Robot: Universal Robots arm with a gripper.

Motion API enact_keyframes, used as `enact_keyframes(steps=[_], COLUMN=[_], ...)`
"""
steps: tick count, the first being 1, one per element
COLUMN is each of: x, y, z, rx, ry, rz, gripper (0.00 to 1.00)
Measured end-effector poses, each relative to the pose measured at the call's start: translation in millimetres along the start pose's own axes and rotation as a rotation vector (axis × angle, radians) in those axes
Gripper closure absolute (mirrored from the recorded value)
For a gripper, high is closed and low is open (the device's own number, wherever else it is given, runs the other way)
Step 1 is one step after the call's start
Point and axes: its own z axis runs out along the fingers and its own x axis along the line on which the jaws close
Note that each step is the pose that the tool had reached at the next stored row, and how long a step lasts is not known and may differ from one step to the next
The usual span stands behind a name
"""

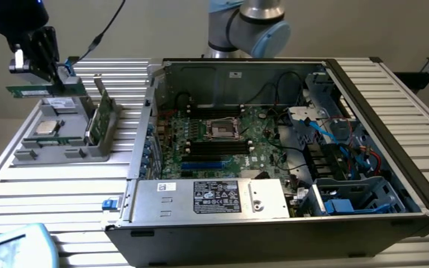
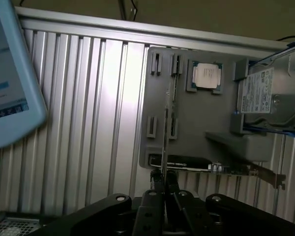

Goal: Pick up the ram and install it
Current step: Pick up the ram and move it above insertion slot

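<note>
exterior view, upper left: gripper (image 1: 47,82) is clamped shut on the ram (image 1: 27,90), which hangs level in the air just above the grey tray (image 1: 65,153). tray holds a silver cpu (image 1: 47,127) & an upright card (image 1: 100,114). centre-right: open pc case (image 1: 393,139) w/ motherboard (image 1: 233,137). wrist view: fingers (image 2: 157,183) pinch the ram edge-on over the tray; drive (image 2: 270,96) sits at far right.

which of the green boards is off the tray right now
The ram, held in the gripper above the grey tray; the other green board stands on edge in the tray.
</note>
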Motion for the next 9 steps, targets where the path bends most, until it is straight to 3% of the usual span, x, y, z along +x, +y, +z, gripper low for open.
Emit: enact_keyframes(steps=[9], x=[1.8], y=[-28.8], z=[-20.4], rx=[-0.0236], ry=[-0.0023], rz=[0.001], gripper=[0.86])
